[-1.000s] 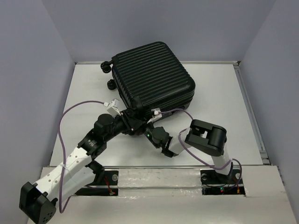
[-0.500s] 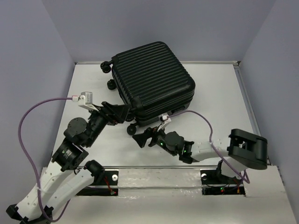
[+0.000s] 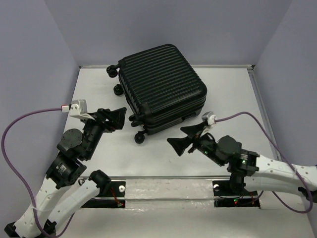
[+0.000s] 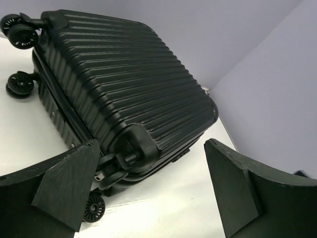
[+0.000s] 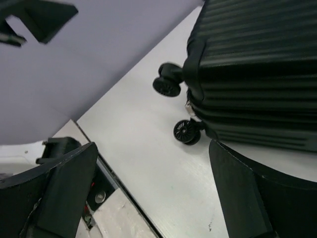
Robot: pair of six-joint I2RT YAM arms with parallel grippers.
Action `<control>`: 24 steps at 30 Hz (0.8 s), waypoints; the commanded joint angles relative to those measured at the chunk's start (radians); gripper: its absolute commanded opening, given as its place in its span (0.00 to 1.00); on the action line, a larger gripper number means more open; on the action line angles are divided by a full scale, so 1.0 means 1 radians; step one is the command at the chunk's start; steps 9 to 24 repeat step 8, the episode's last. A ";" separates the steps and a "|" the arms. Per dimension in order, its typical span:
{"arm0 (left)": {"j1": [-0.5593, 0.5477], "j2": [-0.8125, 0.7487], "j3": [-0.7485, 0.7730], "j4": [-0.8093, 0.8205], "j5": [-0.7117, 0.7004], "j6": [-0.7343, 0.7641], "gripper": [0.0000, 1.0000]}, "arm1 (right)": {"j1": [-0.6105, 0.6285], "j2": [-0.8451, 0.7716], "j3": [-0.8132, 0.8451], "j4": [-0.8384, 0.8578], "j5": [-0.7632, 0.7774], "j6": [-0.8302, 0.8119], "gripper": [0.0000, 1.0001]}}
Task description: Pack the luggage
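The luggage [image 3: 163,87] is a black ribbed hard-shell case that lies flat and closed at the back middle of the white table [image 3: 233,99], with its wheels [image 3: 140,138] toward the left and near side. My left gripper [image 3: 119,119] stands open just left of its near-left corner and touches nothing. The left wrist view has that corner of the luggage [image 4: 124,84] straight ahead between the wide fingers of the left gripper [image 4: 152,166]. My right gripper [image 3: 178,137] is open and empty in front of the case's near side. In the right wrist view the luggage [image 5: 257,74] lies beyond the right gripper [image 5: 153,153].
Purple-grey walls close in the table at the back and both sides. A metal rail [image 3: 265,119] runs along the right edge. A dark slot [image 3: 163,177] borders the near edge by the arm bases. Purple cables [image 3: 29,124] loop off both wrists.
Both grippers have opened and drawn back from the luggage's near corner. The left arm swung out to the left, the right arm out to the right. The luggage has not moved.
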 commanded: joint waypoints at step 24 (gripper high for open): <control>0.000 -0.060 -0.076 0.124 -0.043 0.089 0.99 | 0.005 -0.267 0.017 -0.222 0.355 -0.140 1.00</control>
